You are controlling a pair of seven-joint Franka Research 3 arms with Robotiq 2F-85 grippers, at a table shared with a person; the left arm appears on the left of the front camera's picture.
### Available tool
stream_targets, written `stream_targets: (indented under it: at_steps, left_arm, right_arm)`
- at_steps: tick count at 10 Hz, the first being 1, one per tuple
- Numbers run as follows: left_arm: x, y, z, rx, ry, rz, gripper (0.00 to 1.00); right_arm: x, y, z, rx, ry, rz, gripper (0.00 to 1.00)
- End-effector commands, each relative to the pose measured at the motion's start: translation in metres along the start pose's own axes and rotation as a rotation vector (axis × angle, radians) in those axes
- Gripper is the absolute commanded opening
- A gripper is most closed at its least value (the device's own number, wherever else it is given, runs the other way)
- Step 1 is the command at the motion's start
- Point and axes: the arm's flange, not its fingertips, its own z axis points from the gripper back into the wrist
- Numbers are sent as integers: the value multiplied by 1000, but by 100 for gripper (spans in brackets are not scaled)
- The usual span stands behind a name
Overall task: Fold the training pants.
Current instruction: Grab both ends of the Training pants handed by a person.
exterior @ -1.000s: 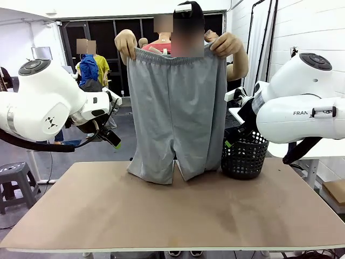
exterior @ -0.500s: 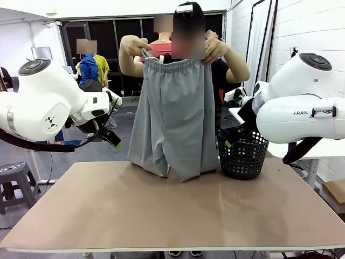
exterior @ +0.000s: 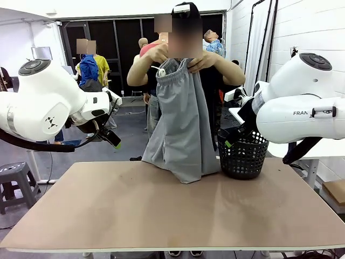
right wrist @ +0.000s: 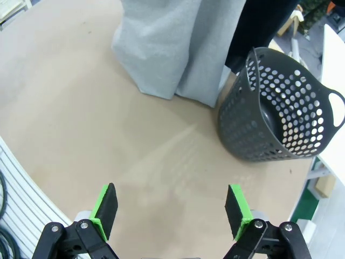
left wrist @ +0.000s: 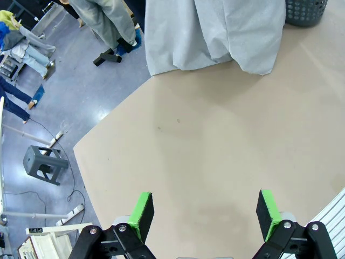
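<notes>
Training pants (exterior: 180, 129) hung folded lengthwise from a person's hands (exterior: 200, 63), hems resting on the far edge of the table (exterior: 161, 216). I logged left gripper (left wrist: 204, 202) jaws apart above the table, black basket (exterior: 245, 156) just beside the pants, right gripper (right wrist: 172, 208) jaws likewise apart

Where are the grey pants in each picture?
Front view: pants hang in the middle.
Left wrist view: pants along the top edge, middle to right.
Right wrist view: pants at the top, left of middle.
Shared landmark: the black basket right beside them.
</notes>
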Motion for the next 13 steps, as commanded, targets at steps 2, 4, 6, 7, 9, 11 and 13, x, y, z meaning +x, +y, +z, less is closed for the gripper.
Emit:
stream_targets:
  at_steps: [2,4,6,7,9,11,13]
  left_arm:
    - [0,0,0,-2,6,-2,100]
    - [0,0,0,-2,6,-2,100]
    - [0,0,0,-2,6,-2,100]
    - [0,0,0,-2,6,-2,100]
    - [0,0,0,-2,6,-2,100]
    - [0,0,0,-2,6,-2,100]
    - [0,0,0,-2,6,-2,100]
  right_arm:
    - [-1,1,1,3,9,3,100]
    - [-1,1,1,3,9,3,100]
    - [-1,1,1,3,9,3,100]
    - [-1,1,1,3,9,3,100]
    - [-1,1,1,3,9,3,100]
    - [-1,1,1,3,9,3,100]
    - [-1,1,1,3,9,3,100]
